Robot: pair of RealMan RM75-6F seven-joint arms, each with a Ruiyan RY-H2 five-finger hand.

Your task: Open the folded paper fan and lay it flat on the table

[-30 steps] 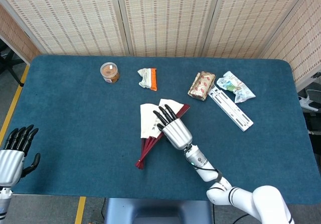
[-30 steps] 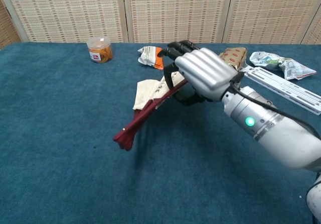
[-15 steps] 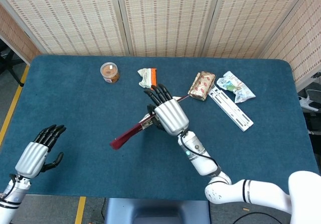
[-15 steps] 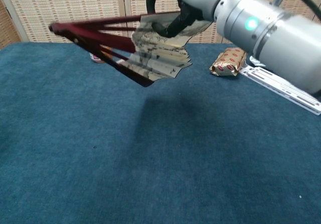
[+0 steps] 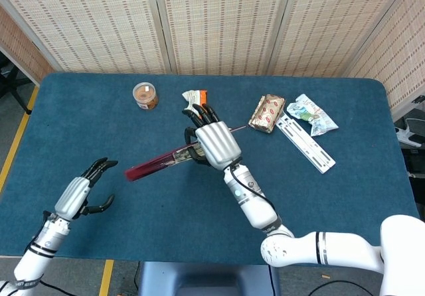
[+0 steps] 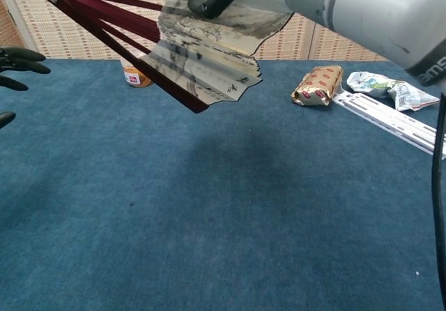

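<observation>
Holding the paper fan (image 6: 202, 53) up off the table (image 5: 332, 203), the right hand (image 5: 211, 143) had its fingers wrapped around the upper part of the paper leaf, so it was definitely gripping it. From the chest view the fan was only partway spread: a few dark red ribs (image 6: 104, 11) splayed out toward the upper left, and the cream paper with ink drawing hung in pleats below the hand. In the head view it looked like a thin red stick (image 5: 156, 163) poking out left of the hand, above the blue cloth.

The left hand (image 5: 83, 191) was raised over the near left side of the table, palm sort of sideways, fingers apart and slightly curled, nothing in it. Close to the handle end of the fan.

Other stuff along the far side: a small jar (image 5: 145, 95) with a clear lid, an orange and white snack wrapper (image 5: 195, 100) right behind the right hand, a gold wrapped packet (image 5: 266, 113), a white plastic strip (image 5: 305, 143), and a crinkly bag (image 5: 311, 114) beside it.
</observation>
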